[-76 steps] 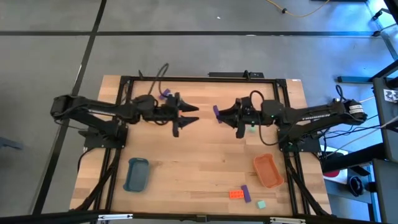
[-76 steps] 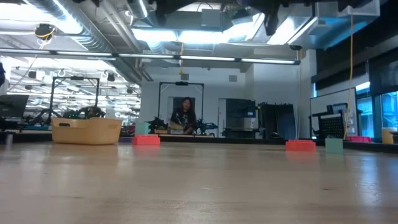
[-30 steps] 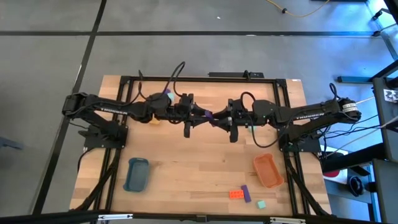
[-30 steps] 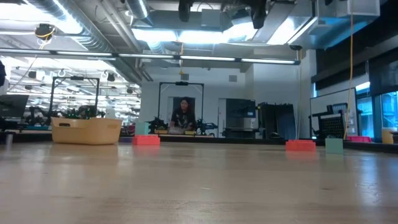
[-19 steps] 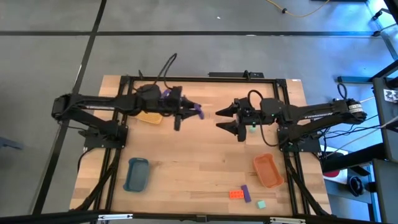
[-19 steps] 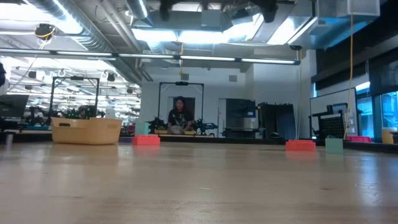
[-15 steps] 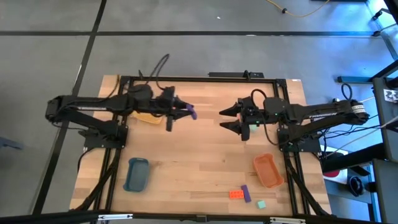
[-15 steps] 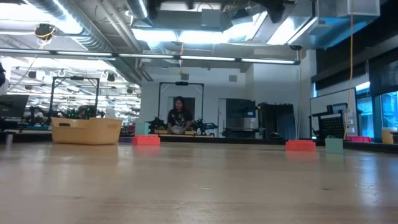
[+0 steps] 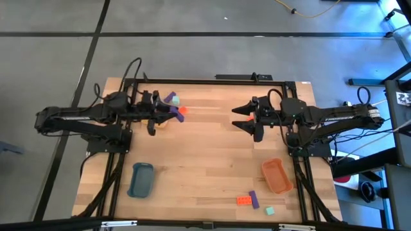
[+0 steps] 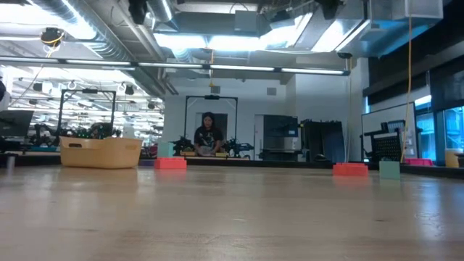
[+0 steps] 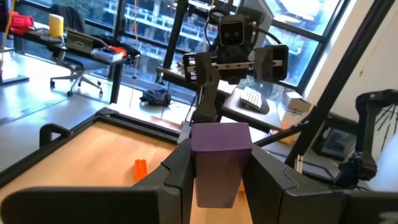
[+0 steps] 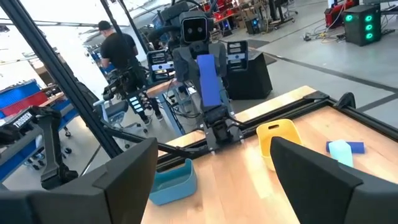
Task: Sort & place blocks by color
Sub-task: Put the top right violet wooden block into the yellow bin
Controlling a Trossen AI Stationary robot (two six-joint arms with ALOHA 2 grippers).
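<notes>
My left gripper [image 9: 172, 111] hovers at the table's far left, above the yellow tray [image 9: 160, 123], shut on a purple block [image 11: 219, 158]. The right wrist view shows that block [image 12: 209, 79] standing upright. My right gripper [image 9: 244, 118] hangs right of centre, open wide, with nothing between its fingers. An orange-red block [image 9: 182, 110] lies on the table beside the left gripper. A purple block [image 9: 170, 99] and a teal block [image 9: 175, 102] lie just beyond it. Three more blocks lie at the near right: orange-red [image 9: 244, 199], purple [image 9: 253, 199] and teal [image 9: 270, 210]. My left gripper pinches the purple block's two opposite sides [image 11: 198, 168] between its two fingers. The fingers lie about level and point toward the table's right. The block stands upright with its upper end [image 12: 206, 62] sticking out above the fingers, lifted clear of the table.
A blue tray [image 9: 141, 179] sits at the near left and an orange tray [image 9: 277, 176] at the near right. A black frame [image 9: 212, 81] runs along the table's far edge. The middle of the wooden table [image 9: 205, 160] is bare. A person [image 12: 118, 50] stands beyond the table.
The two grippers met at the table's middle with the purple block between them. My right gripper opened, let go of it and drew back toward the right edge. My left gripper kept the block and carried it toward the table's left edge, over the yellow tray.
</notes>
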